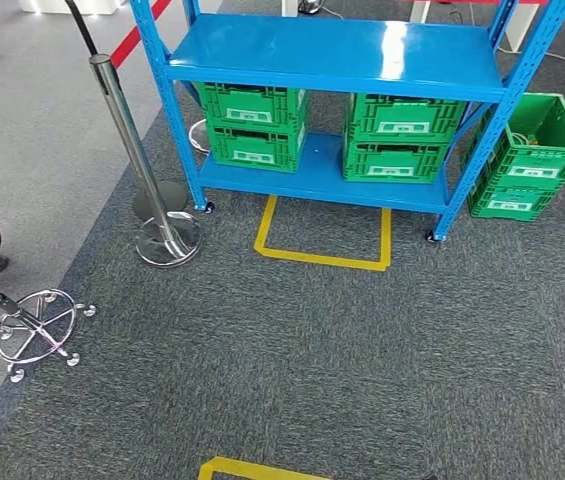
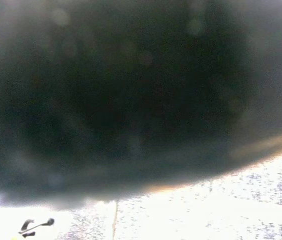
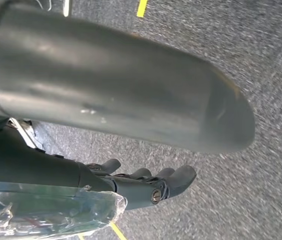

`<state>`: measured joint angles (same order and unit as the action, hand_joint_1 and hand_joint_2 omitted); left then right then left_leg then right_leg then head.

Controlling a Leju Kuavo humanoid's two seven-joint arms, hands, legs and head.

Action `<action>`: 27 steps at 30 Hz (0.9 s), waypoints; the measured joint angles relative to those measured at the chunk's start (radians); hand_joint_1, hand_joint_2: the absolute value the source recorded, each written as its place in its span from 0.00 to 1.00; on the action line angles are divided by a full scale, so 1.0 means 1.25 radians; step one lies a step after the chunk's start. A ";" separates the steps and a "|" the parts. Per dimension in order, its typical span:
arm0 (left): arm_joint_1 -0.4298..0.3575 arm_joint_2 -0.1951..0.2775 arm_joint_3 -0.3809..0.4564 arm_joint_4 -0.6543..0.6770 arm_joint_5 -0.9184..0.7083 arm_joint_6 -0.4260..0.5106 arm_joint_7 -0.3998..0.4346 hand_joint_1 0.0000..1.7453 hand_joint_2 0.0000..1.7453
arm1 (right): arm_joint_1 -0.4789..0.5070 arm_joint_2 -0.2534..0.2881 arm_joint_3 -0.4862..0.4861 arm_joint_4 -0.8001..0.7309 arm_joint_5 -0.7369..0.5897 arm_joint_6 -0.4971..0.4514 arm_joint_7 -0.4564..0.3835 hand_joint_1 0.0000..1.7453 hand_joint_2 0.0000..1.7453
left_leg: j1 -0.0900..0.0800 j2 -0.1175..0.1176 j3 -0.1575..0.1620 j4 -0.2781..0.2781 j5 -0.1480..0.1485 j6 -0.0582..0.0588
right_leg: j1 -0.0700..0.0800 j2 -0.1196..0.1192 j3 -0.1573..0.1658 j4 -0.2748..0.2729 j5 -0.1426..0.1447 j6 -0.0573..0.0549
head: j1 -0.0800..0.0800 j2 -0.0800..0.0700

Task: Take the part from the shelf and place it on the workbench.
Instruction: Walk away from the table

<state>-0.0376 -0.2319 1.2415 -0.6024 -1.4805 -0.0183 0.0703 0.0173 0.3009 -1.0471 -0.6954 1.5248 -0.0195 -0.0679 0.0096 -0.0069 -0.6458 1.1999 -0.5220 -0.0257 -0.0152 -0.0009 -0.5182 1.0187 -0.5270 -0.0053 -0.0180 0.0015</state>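
Ahead in the head view stands a blue shelf (image 1: 339,55). On its lower board are two stacks of green crates (image 1: 255,125) (image 1: 396,135), and what lies inside them is hidden. My right hand (image 3: 124,185) hangs above the grey carpet. Its thick grey thumb (image 3: 113,85) stands apart from the dark, straight fingers (image 3: 169,177), with nothing between them. A crumpled clear plastic film (image 3: 45,215) lies against the back of that hand. In the left wrist view a dark blur sits close to the lens, so I cannot make out the left hand's fingers.
A chrome stanchion post (image 1: 132,140) with a round base (image 1: 167,240) stands left of the shelf. A black stool on a chrome base (image 1: 34,325) is nearer on the left. Another stack of green crates (image 1: 532,155) sits right of the shelf. Yellow tape (image 1: 323,255) marks a square before it.
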 joint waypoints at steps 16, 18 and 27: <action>0.002 -0.001 0.002 0.000 0.000 0.000 0.001 0.00 0.00 | -0.004 0.005 -0.018 -0.013 0.003 0.023 0.005 0.00 0.00 | -0.009 0.001 0.118 -0.150 -0.004 0.046 | 0.003 -0.001 -0.100 0.099 0.002 0.037 | 0.008 0.000; 0.000 -0.001 0.003 0.000 0.000 0.000 0.001 0.00 0.00 | -0.005 0.007 -0.023 -0.016 0.003 0.026 0.006 0.00 0.00 | -0.010 0.001 0.128 -0.149 -0.016 0.037 | 0.006 -0.001 -0.077 0.032 0.030 0.026 | 0.008 0.000; -0.005 0.000 0.004 0.000 0.000 0.000 0.004 0.00 0.00 | -0.007 0.018 -0.033 -0.029 0.003 0.028 0.010 0.00 0.00 | -0.004 0.002 0.016 0.058 -0.094 0.001 | 0.002 -0.001 -0.027 0.010 0.014 -0.005 | 0.002 0.000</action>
<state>-0.0441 -0.2323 1.2463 -0.6024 -1.4805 -0.0183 0.0752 0.0089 0.3236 -1.0888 -0.7317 1.5288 0.0160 -0.0556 0.0045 -0.0045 -0.6264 1.2731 -0.6401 -0.0239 -0.0129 -0.0018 -0.5523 1.0311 -0.5094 -0.0119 -0.0153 0.0015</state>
